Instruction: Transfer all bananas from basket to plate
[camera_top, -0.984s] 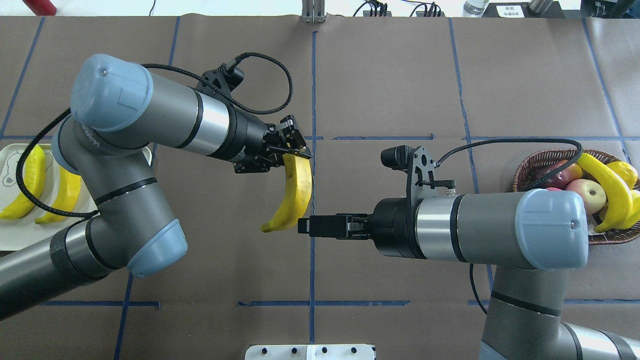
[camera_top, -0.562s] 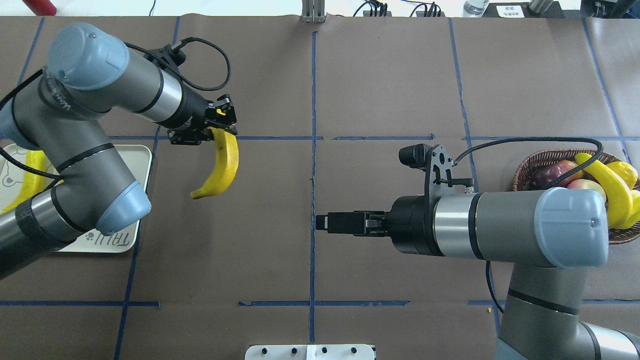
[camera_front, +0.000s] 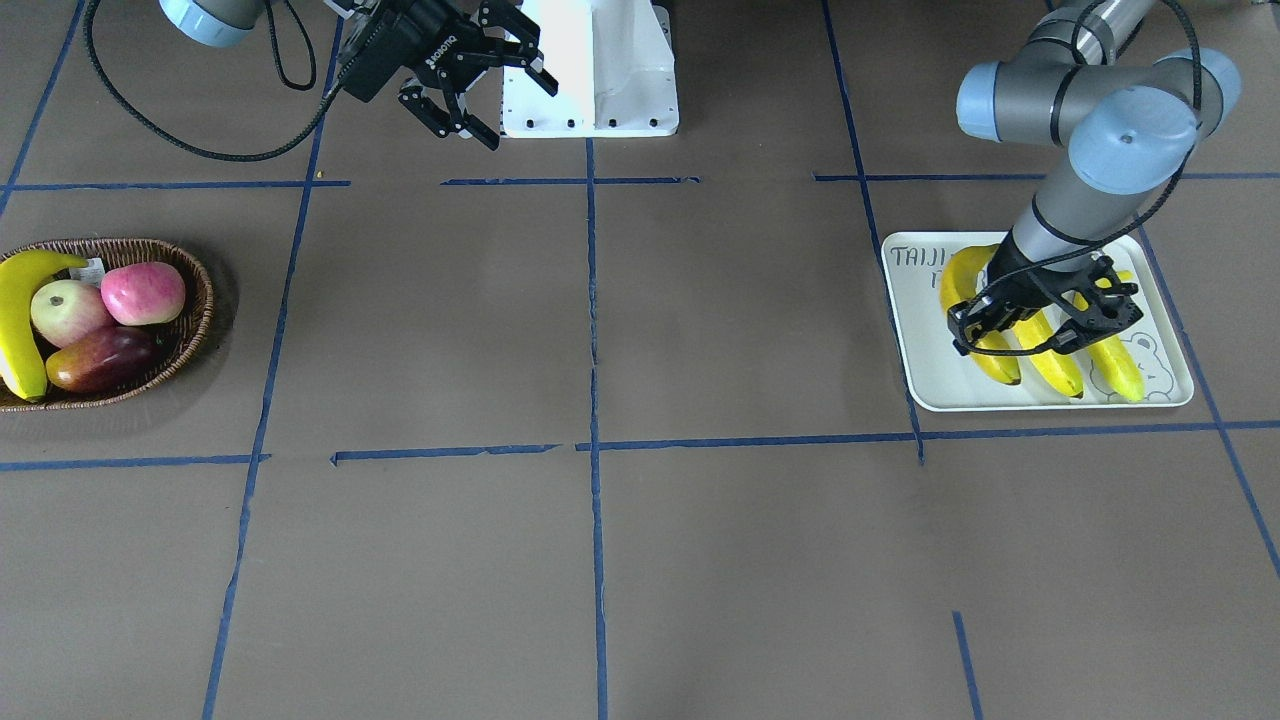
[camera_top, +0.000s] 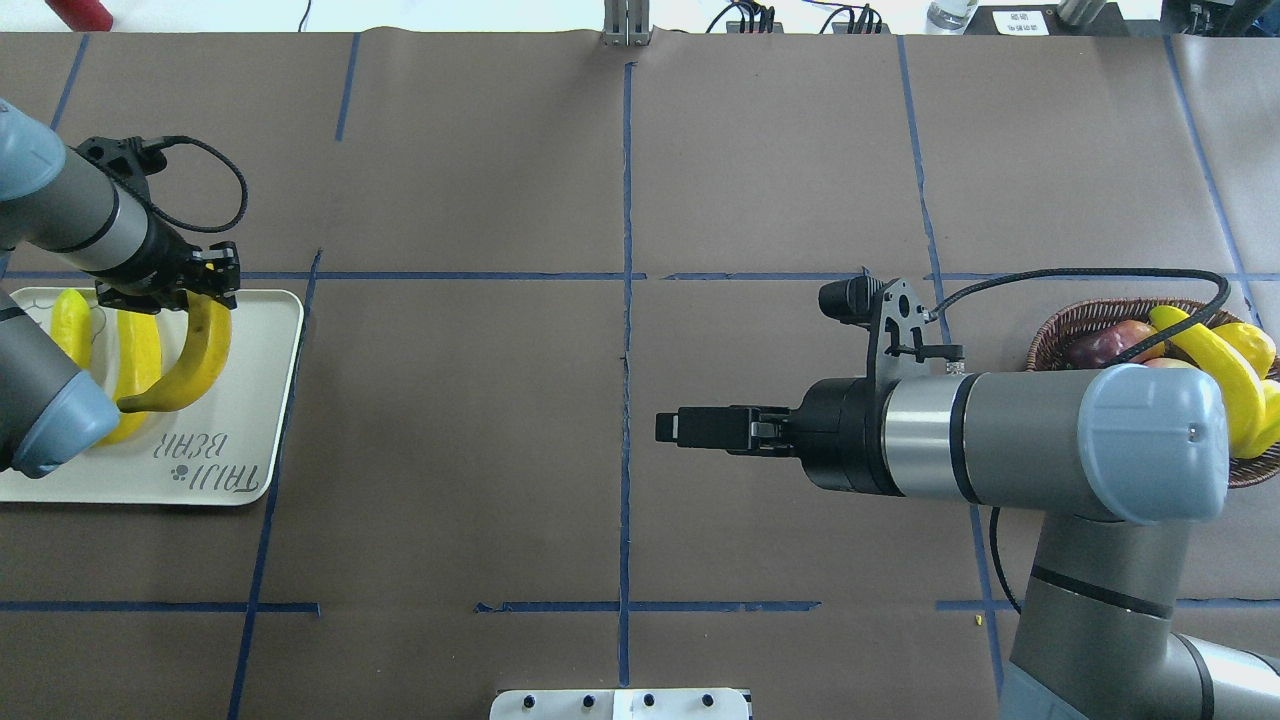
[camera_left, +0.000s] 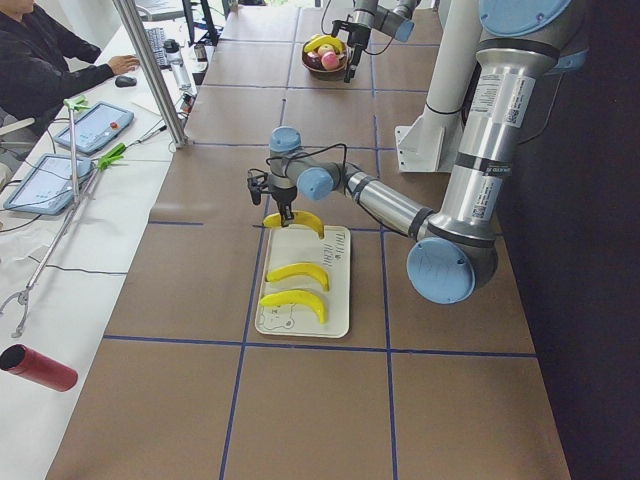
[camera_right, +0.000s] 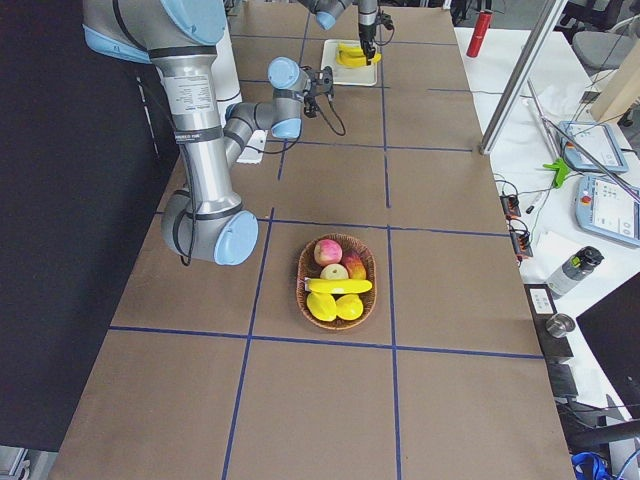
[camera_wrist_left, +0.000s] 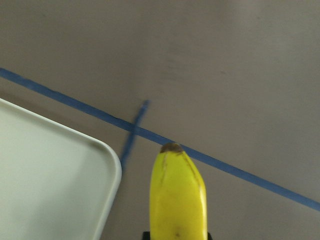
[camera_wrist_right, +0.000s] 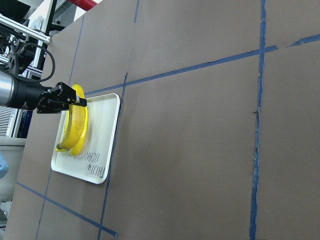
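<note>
Over the plate (camera_top: 255, 400), left end effector (camera_top: 205, 290) pinches a 3rd banana (camera_top: 195, 365); right end effector (camera_front: 522, 116) spread. Next, probably: lower, release.

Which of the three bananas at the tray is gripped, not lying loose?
The banana nearest the table centre: the left end effector clamps one end, while the other two bananas lie free on the tray.

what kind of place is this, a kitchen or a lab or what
Probably a robotics lab, not a kitchen: a left arm and right arm work at a paper-covered table gridded with blue tape, and an operator is at a side desk.
</note>
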